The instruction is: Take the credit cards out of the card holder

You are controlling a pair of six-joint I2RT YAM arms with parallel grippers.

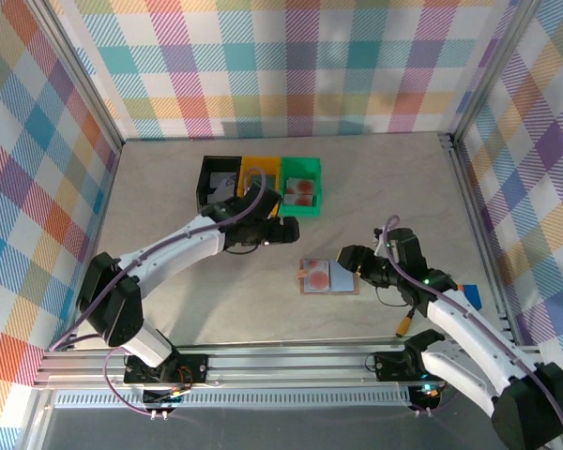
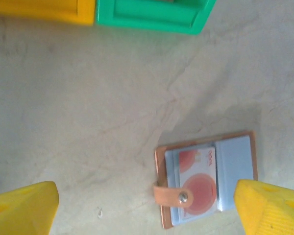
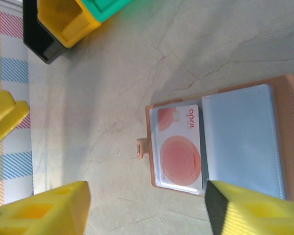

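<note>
Reddish-brown leather, the card holder (image 1: 333, 277) lies open and flat on the pale tabletop (image 1: 169, 187), between the two arms. One pale credit card (image 3: 179, 147) with a red-orange spot sits tucked in one of its grey-blue pockets, and the other pocket (image 3: 242, 137) shows plain blue. Its clasp strap (image 2: 169, 195) sticks out past the card side.

Just right of the holder hover the right arm's jaws, apart and clamped on nothing. One yellow finger (image 3: 255, 213) overlaps the holder's edge in the right wrist view; touching or not, I cannot tell.

Farther back, the left arm's jaws hang over bare tabletop between the holder and the bins, their yellow fingers (image 2: 22, 208) spread wide with nothing held.

Beyond them a black bin (image 1: 206, 178), a yellow bin (image 1: 263, 164) and a green bin (image 1: 300, 214) stand side by side in a row. Two spotted cards (image 1: 302, 190) lie in the green one.
</note>
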